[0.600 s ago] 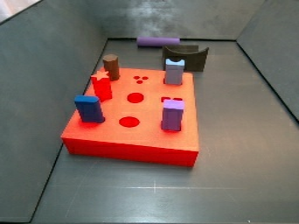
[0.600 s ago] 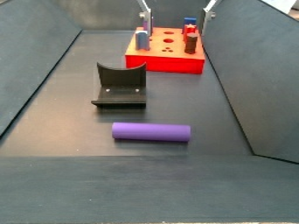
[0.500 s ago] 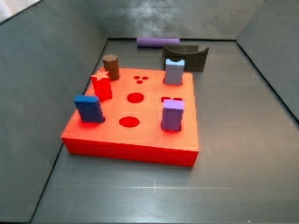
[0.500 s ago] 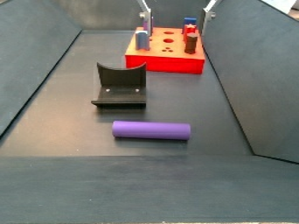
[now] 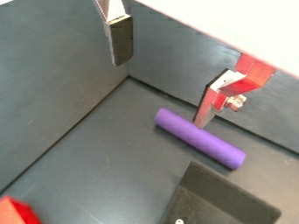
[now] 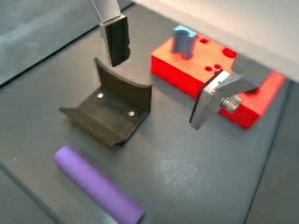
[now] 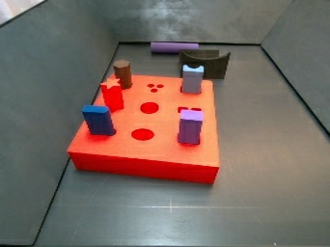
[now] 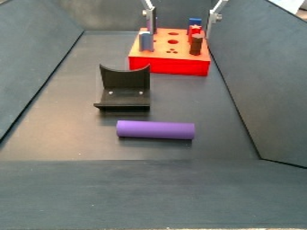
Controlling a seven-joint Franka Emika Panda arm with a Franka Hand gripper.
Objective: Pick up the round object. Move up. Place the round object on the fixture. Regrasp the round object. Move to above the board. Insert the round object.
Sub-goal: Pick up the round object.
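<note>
The round object, a long purple rod (image 8: 156, 130), lies flat on the dark floor, also seen in a side view (image 7: 175, 46) and in both wrist views (image 5: 201, 138) (image 6: 100, 184). The dark fixture (image 8: 122, 88) (image 7: 206, 64) (image 6: 107, 109) stands between the rod and the red board (image 8: 168, 65) (image 7: 149, 154) (image 6: 176, 72). My gripper (image 5: 166, 70) (image 6: 163, 70) (image 8: 182, 9) hangs high over the floor by the fixture, open, with nothing between its fingers (image 5: 119, 39). In one side view it is out of frame.
Pegs stand on the board: brown (image 7: 123, 72), red (image 7: 112, 95), blue (image 7: 98, 119), purple (image 7: 191, 125) and grey-blue (image 7: 191, 79). Round holes (image 7: 145, 134) lie between them. Sloping grey walls (image 8: 42, 72) enclose the floor on both sides.
</note>
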